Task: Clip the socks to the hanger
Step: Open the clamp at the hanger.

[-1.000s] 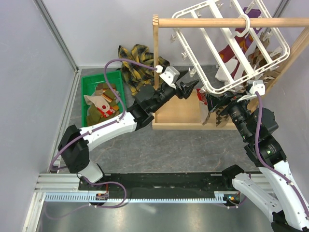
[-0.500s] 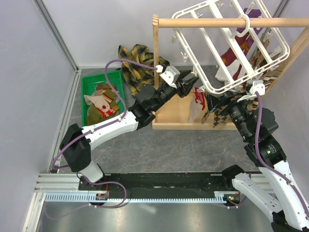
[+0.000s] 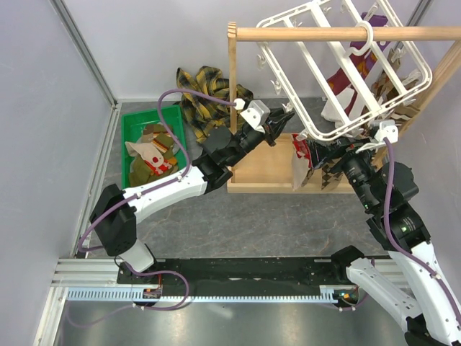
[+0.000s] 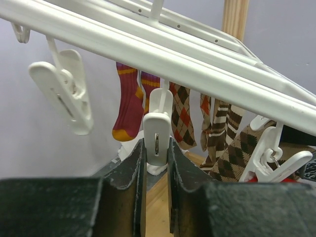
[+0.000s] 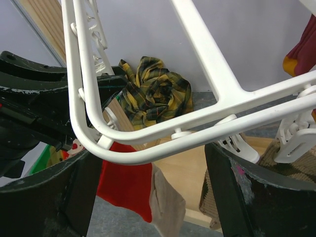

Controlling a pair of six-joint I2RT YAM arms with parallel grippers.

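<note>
Now — left claw [image 4: 156, 154] pinches clip [image 4: 157, 129] on hanger [image 4: 163, 61].

The grey table [image 3: 288, 223] I am working over is carrying a green bin [image 3: 148, 113] at left of centre. A yellow-and-black plaid cloth [image 3: 205, 90] is lying crumpled just above and right of it, and the wooden rack's base [image 3: 263, 171] is sitting at centre right.
</note>
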